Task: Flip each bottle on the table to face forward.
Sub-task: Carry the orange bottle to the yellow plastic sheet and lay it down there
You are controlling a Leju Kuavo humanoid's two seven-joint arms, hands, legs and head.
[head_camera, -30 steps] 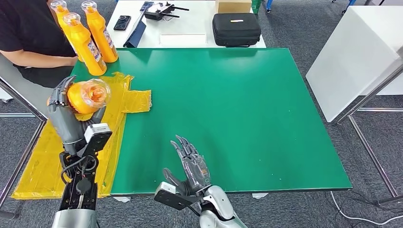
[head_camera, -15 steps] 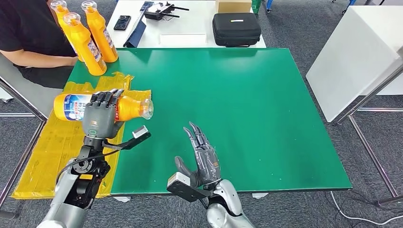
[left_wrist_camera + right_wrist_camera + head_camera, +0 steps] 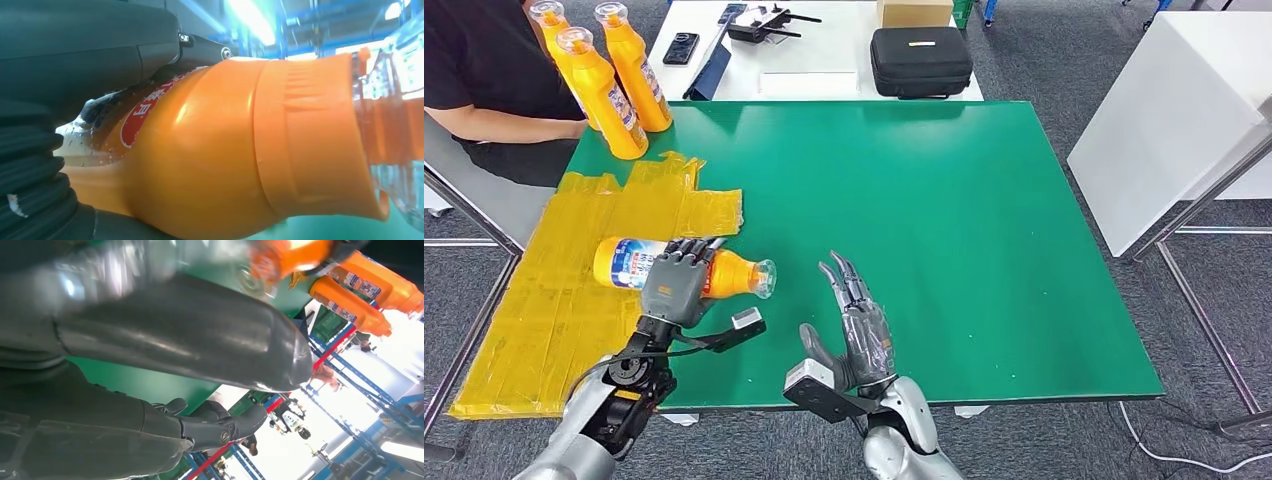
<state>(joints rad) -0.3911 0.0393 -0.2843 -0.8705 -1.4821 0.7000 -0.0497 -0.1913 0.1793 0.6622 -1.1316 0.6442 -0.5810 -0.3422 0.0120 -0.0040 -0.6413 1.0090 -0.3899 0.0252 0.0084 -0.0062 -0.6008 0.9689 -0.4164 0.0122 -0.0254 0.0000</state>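
Observation:
My left hand [image 3: 676, 285] grips an orange bottle [image 3: 730, 274] around its middle and holds it lying sideways above the green table [image 3: 944, 220], its clear cap pointing right. The left wrist view shows the same orange bottle [image 3: 225, 150] close up, with my fingers [image 3: 90, 45] wrapped over its label. My right hand [image 3: 859, 330] stands open near the table's front edge, fingers spread and upright, just right of the bottle's cap and apart from it. Three more orange bottles [image 3: 609, 90] stand upright at the table's back left corner.
Crumpled yellow plastic sheeting [image 3: 554, 300] covers the table's left side. A person in a black top [image 3: 484, 70] sits at the back left beside the standing bottles. Behind the green table, a white table carries a black case [image 3: 921, 60] and a phone [image 3: 681, 47].
My left hand has turned the bottle from cap-toward-me to lying sideways, then carried it down and to the right. My right hand has risen slightly and drifted right.

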